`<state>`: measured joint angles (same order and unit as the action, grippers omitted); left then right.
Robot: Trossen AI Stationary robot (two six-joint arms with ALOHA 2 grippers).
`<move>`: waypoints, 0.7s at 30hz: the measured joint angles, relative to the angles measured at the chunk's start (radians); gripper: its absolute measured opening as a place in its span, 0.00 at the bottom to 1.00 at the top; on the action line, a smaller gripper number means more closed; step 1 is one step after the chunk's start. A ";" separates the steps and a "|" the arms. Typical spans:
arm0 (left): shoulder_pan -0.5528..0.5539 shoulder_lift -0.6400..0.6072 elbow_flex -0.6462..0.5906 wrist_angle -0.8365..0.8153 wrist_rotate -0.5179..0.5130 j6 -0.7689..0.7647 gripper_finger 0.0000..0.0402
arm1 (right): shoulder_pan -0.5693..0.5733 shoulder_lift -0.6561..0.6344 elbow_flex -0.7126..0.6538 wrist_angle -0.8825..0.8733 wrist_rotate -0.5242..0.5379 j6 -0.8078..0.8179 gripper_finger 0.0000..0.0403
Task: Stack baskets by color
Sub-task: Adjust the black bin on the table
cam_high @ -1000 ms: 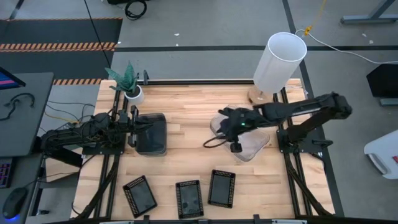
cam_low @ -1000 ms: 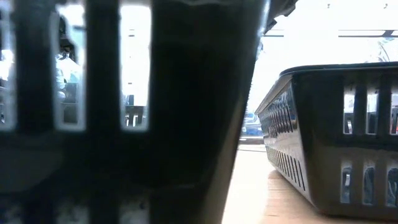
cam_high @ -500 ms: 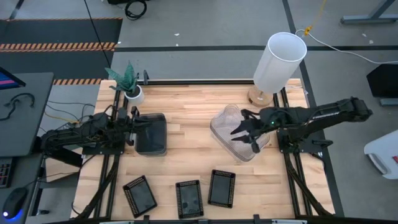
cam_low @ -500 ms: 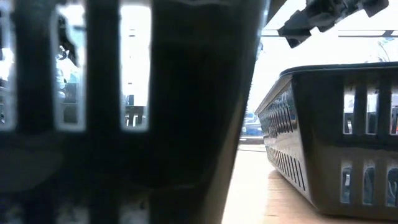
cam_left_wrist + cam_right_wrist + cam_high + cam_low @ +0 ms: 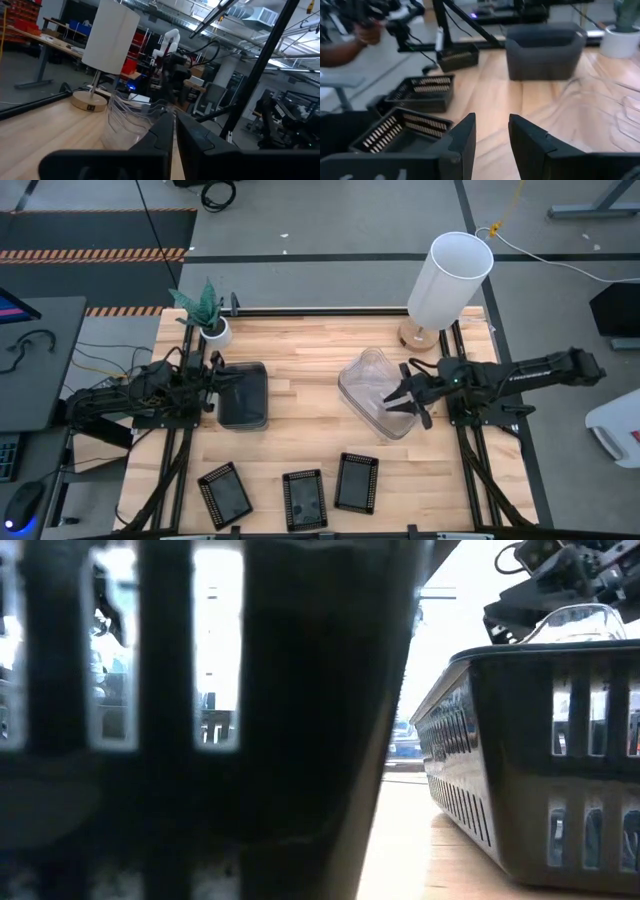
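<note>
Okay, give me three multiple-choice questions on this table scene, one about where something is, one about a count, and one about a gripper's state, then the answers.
1. Where is the small potted plant?
A. beside the white cylinder
B. at the far left corner of the table
C. among the black trays

2. How many black mesh trays lie along the near edge?
A. two
B. three
C. five

3. How does the right gripper stand?
A. open, holding nothing
B. shut on a black tray
C. out of view

Answers: 1 B, it stands just behind the grey basket stack. 2 B, three lie in a row. 3 A, a gap shows between its fingers over the clear baskets.
</note>
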<state>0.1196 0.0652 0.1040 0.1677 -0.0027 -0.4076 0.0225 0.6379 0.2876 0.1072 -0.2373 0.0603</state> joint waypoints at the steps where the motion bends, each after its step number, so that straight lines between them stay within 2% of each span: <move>1: 0.000 0.000 0.000 0.000 -0.002 0.000 0.06 | -0.001 -0.012 -0.020 0.027 -0.012 0.002 0.30; 11: 0.000 0.000 0.000 0.008 -0.012 0.004 0.06 | -0.001 -0.140 -0.145 0.095 -0.029 0.037 0.30; 14: 0.000 0.000 0.000 0.008 -0.012 0.008 0.06 | -0.001 -0.175 -0.164 0.103 -0.069 0.052 0.30; 21: 0.000 0.000 0.000 0.000 0.000 0.101 0.08 | -0.001 -0.265 -0.233 0.149 -0.098 0.075 0.30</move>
<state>0.1194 0.0650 0.1040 0.1679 -0.0031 -0.3068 0.0216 0.3734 0.0542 0.2566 -0.3349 0.1352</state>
